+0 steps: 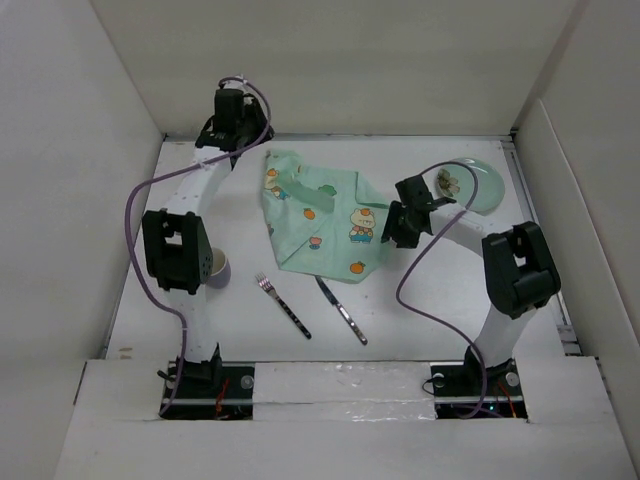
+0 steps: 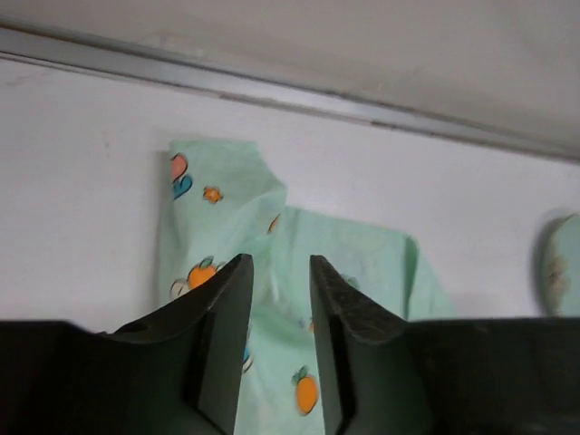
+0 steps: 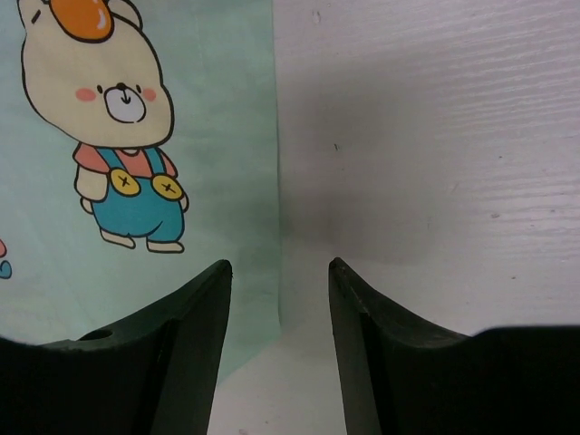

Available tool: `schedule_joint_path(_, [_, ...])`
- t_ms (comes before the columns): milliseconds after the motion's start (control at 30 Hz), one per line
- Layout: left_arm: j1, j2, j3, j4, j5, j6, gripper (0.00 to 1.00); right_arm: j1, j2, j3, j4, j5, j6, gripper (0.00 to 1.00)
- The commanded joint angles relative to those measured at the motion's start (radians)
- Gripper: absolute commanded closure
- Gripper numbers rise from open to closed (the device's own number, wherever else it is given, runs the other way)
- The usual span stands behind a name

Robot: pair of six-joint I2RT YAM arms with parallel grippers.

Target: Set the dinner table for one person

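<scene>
Dinner table [image 1: 430, 300]: matte-white surface, filling the middle of the top view, with white wall panels standing along its left, far and right edges. Both arm bases are sitting at the bottom edge of the frame.

On the table:
- Mint-green cartoon placemat [image 1: 320, 215] is lying crumpled and folded in the upper centre, not flat.
- Pale green plate [image 1: 480, 185] is sitting in the upper right, near the far right corner and apart from the placemat.
- Fork [image 1: 283, 305] and knife [image 1: 342, 312] are lying side by side in the lower centre, both slanting, apart from each other and just below the placemat.
- Cup [image 1: 218, 268] is standing at centre left, partly hidden behind the left arm.

Left gripper [image 1: 228, 140]: reaching into the upper left corner, beside the placemat's far left corner. In the left wrist view its jaws are standing slightly parted with nothing between them [image 2: 281, 272]; the placemat [image 2: 272, 236] is lying beyond them.

Right gripper [image 1: 397, 230]: hovering at the placemat's right edge. In the right wrist view the jaws are standing apart and gripping nothing [image 3: 279, 267]; the cloth edge is running up between them, with the bear print [image 3: 122, 127] at upper left and bare table [image 3: 435, 136] at right.
</scene>
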Motion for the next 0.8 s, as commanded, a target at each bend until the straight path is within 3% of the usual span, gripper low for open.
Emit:
schedule_joint_path(0, [-0.106,-0.131,-0.071,-0.119,-0.200,0.173,0.74,0.000,0.000,0.022,0.058,-0.055,0.034,0.47])
schedule_joint_path(67, [-0.198,-0.142,-0.124,-0.202,-0.221,0.202,0.93,0.000,0.033,0.026,0.062,-0.064,0.042,0.47])
schedule_joint_path(167, [-0.307,-0.162,-0.203,-0.211,-0.271,0.216,0.94,0.000,0.052,0.028,0.080,-0.084,0.050,0.49])
schedule_joint_path(200, [-0.336,-0.164,-0.244,-0.210,-0.308,0.213,0.92,0.000,0.055,0.028,0.092,-0.094,0.054,0.53])
schedule_joint_path(267, [-0.387,-0.158,-0.284,-0.201,-0.313,0.188,0.77,0.000,0.055,0.027,0.105,-0.094,0.061,0.56])
schedule_joint_path(400, [-0.425,-0.087,-0.271,-0.176,-0.331,0.159,0.66,-0.009,0.027,0.008,0.131,-0.103,0.068,0.70])
schedule_joint_path(567, [-0.501,0.066,-0.159,-0.171,-0.484,0.182,0.63,-0.009,-0.005,-0.036,0.163,-0.150,0.070,0.71])
schedule_joint_path(633, [-0.514,0.102,-0.108,-0.171,-0.558,0.187,0.62,-0.009,-0.017,-0.046,0.167,-0.164,0.068,0.68])
schedule_joint_path(767, [-0.524,0.172,-0.053,-0.133,-0.591,0.203,0.49,-0.009,-0.046,-0.090,0.180,-0.186,0.068,0.55])
